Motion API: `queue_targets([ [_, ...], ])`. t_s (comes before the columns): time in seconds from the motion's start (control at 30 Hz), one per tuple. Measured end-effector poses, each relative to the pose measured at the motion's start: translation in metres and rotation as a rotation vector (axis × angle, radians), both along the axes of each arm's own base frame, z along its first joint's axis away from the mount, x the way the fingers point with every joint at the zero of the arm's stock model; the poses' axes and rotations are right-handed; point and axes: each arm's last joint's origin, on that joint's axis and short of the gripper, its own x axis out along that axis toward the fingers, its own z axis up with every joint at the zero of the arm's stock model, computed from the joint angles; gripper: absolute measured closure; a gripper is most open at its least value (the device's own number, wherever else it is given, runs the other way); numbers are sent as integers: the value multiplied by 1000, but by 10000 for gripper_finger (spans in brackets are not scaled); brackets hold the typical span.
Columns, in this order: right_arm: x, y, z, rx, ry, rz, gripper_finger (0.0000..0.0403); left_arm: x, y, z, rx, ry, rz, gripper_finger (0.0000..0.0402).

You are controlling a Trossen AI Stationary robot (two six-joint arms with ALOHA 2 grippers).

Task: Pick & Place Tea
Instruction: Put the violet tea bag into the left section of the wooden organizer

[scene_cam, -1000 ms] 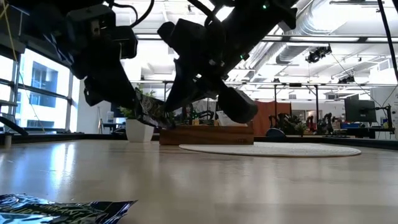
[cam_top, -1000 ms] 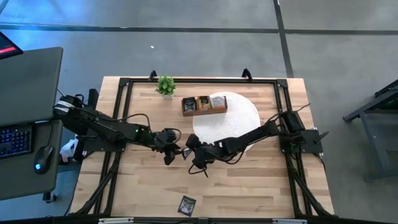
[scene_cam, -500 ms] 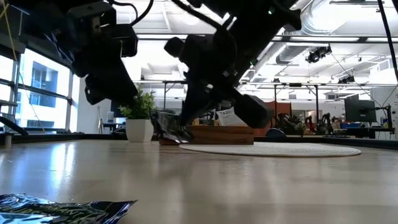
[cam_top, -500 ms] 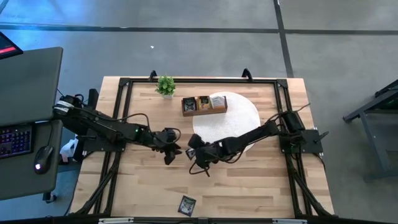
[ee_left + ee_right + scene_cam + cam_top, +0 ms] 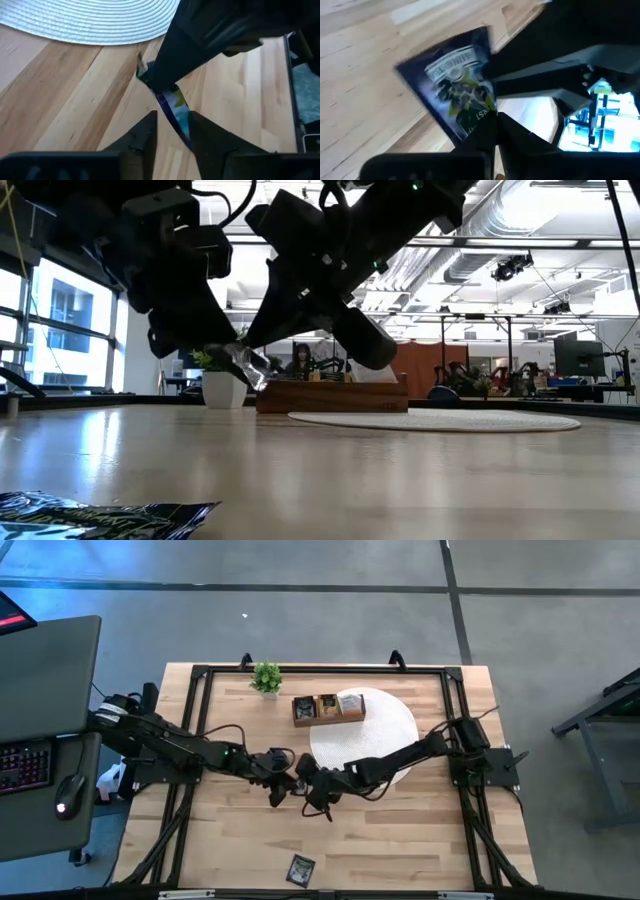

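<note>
A black tea sachet with green print [image 5: 452,92] hangs above the table's middle between my two grippers [image 5: 291,781]. My right gripper [image 5: 492,120] is shut on it, reaching in from the table's right [image 5: 303,780]. My left gripper [image 5: 172,117] is open. Its fingers stand on either side of the sachet's free part [image 5: 175,107], which shows edge-on; whether they touch it I cannot tell. A second black sachet [image 5: 300,868] lies flat near the table's near edge [image 5: 100,515]. My right gripper pinches the sachet between its two fingers at one edge, near a corner [image 5: 472,122]. The fingers come slanting down from the table's right. The sachet is lifted clear of the table and tilted, its free part pointing toward my left gripper [image 5: 245,365].
The long wooden tray [image 5: 330,721] with sachets in its compartments stands at the far side, partly on the round white mat [image 5: 385,740]. A small potted plant [image 5: 266,677] stands left of the tray. Bare wood lies toward the near edge.
Half a second ago my right gripper held the sachet at about the same height, close beside my left gripper. Since then my right gripper has carried it slightly left. My left gripper has barely moved; its fingers now stand around the sachet.
</note>
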Motion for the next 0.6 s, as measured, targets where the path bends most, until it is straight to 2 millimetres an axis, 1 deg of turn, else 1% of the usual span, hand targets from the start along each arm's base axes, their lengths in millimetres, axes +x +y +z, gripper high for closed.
queue_targets([
  [0.23, 0, 1, 0, 18, 2, 25, 392, 0, 0, -1, 9, 6, -6, 387],
  [0.27, 0, 1, 0, 26, -1, 25, 392, 0, 0, -1, 18, 6, -13, 394],
  [0.5, 0, 1, 0, 84, -19, -23, 391, 0, 0, -1, 37, 3, -22, 399],
  [0.6, 0, 0, 1, 94, -44, -102, 387, 0, 0, -1, 51, 1, -21, 400],
])
